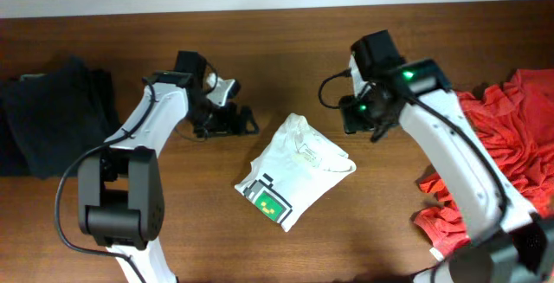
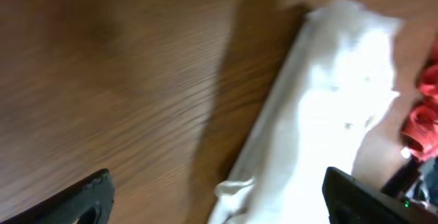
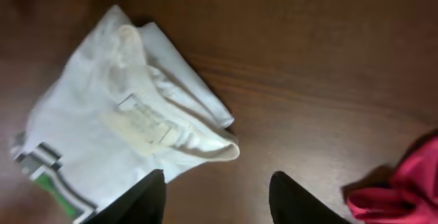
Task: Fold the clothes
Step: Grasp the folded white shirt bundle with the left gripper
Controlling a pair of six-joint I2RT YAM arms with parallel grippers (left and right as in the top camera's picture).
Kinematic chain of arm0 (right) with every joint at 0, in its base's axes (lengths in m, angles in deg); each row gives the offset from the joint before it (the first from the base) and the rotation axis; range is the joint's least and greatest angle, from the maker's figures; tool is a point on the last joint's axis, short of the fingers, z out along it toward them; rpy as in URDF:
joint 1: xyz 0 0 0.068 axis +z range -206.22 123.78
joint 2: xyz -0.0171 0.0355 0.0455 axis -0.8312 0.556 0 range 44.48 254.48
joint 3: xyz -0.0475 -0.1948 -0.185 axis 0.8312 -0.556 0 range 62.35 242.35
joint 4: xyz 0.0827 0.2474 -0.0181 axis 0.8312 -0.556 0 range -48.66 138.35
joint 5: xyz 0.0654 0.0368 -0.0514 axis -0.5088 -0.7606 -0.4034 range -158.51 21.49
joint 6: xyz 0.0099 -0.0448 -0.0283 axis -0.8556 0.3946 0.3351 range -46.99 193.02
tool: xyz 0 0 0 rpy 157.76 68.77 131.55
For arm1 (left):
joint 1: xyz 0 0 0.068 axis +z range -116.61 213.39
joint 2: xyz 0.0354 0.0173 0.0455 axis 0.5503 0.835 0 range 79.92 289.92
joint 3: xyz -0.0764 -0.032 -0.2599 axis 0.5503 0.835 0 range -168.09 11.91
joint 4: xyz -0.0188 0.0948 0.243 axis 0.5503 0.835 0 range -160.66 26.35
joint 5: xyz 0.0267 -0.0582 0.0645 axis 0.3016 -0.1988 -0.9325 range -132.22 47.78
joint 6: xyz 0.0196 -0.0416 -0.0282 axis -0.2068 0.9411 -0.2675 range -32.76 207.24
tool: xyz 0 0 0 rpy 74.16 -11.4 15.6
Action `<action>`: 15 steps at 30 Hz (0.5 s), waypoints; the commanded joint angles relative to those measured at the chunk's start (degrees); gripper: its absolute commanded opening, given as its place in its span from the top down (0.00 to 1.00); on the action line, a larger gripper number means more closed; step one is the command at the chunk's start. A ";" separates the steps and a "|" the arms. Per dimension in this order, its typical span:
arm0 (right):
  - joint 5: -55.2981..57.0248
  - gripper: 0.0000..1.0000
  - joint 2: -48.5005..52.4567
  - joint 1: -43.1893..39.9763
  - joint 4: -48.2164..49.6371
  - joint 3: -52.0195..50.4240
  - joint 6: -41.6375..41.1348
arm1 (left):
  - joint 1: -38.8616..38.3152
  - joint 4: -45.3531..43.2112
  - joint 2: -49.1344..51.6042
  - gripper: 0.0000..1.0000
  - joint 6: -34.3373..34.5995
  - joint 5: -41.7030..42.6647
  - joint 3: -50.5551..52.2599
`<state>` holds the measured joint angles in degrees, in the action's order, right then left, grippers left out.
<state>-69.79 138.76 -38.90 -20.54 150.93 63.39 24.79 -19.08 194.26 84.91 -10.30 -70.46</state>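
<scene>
A folded white T-shirt (image 1: 297,173) with a green and black print lies in the middle of the table. It also shows in the left wrist view (image 2: 328,121) and the right wrist view (image 3: 109,121). My left gripper (image 1: 245,120) is open and empty, just left of the shirt's top corner; in its wrist view (image 2: 219,200) the shirt's edge lies between the fingers. My right gripper (image 1: 357,114) is open and empty, up and to the right of the shirt; its wrist view (image 3: 219,200) shows bare table between the fingers.
A pile of red clothes (image 1: 502,144) lies at the right edge, also in the right wrist view (image 3: 404,183). A pile of black clothes (image 1: 52,110) lies at the left edge. The table (image 1: 286,32) is dark wood.
</scene>
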 commanded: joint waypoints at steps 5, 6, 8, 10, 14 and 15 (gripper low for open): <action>1.18 0.47 -3.19 -0.20 -4.92 0.59 0.42 | -8.41 -3.32 9.99 0.02 -2.51 11.23 -0.33; 1.20 0.47 -3.19 -0.20 -5.20 0.59 0.42 | -9.20 -3.10 11.15 0.05 -2.51 12.26 -0.33; 1.92 0.47 -3.19 -0.20 -5.46 0.59 0.42 | -12.13 -2.91 13.97 0.28 -2.51 14.64 -0.17; 2.10 0.48 -3.19 -0.20 -5.81 0.59 0.44 | -13.33 -3.17 14.14 0.83 -2.51 14.08 -0.20; 5.16 0.47 -3.19 -0.20 -6.84 0.59 0.42 | -11.52 -2.67 14.12 1.00 -2.38 7.52 -2.43; 6.56 0.48 -3.19 -0.20 -7.28 0.59 0.39 | -10.05 -1.49 14.10 0.99 -2.25 7.23 -4.26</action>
<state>-67.24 136.43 -38.90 -27.12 150.97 64.00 11.76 -21.82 207.23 83.16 3.16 -71.70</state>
